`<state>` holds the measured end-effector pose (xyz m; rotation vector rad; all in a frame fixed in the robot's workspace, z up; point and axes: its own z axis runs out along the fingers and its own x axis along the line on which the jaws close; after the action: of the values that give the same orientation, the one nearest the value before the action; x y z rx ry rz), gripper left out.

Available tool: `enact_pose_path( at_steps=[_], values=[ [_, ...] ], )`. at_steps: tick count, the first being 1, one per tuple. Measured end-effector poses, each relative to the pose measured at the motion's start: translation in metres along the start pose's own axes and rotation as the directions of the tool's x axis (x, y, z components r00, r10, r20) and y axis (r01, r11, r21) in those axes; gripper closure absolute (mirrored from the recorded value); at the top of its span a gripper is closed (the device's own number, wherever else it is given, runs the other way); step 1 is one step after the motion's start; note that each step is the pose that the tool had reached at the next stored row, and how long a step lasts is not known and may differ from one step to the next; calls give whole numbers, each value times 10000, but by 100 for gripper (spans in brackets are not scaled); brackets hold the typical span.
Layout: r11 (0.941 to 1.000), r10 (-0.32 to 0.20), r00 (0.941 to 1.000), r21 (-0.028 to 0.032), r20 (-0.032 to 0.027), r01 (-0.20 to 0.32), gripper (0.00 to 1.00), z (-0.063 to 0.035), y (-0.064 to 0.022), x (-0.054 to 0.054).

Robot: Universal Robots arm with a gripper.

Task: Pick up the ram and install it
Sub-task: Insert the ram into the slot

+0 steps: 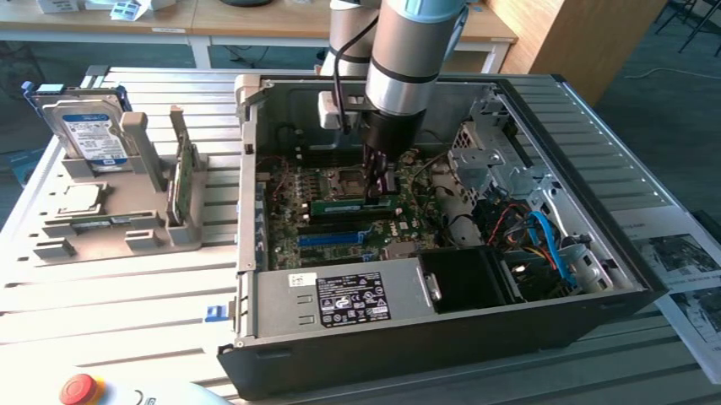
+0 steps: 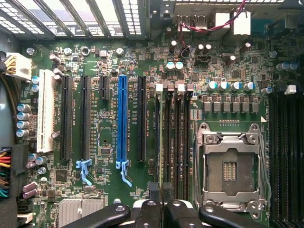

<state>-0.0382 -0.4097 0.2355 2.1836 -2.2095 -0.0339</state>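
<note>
Green ram (image 1: 338, 205) stands edge-on over the motherboard's (image 2: 107, 118) memory slots, seemingly pinched between the gripper's (image 1: 377, 197) nearly closed fingers. Light, stiff and brittle, I judge; best gripped across its flat faces mid-length.

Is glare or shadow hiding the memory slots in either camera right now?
Exterior view: the motherboard lies shaded inside the case, the slatted table bright beside it. Wrist view: motherboard evenly lit, memory slots dark but traceable, no glare.
</note>
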Motion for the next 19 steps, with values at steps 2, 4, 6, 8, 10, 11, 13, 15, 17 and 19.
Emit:
enact_pose_path(
  at_steps=[2, 4, 6, 8, 10, 11, 13, 15, 17, 19],
  values=[
    [10000, 0, 10000, 1, 2, 0, 88, 4, 0, 0],
    [10000, 0, 10000, 1, 2, 0, 88, 10, 0, 0],
    [10000, 0, 10000, 1, 1, 0, 88, 16, -1, 0],
    [10000, 0, 10000, 0, 1, 0, 88, 24, -1, 0],
    [10000, -1, 10000, 0, 1, 1, 88, 32, -2, 0],
    [10000, -1, 10000, 0, 0, 1, 88, 35, -2, 0],
    [10000, 0, 10000, -1, -2, 0, 88, 38, -1, 0],
    [10000, 0, 10000, 0, -1, 0, 88, 39, -2, 0],
    [10000, 0, 10000, 0, 0, 0, 88, 40, 3, 0],
    [10000, -1, 10000, 0, 0, 1, 88, 43, 4, 1]
  ],
)
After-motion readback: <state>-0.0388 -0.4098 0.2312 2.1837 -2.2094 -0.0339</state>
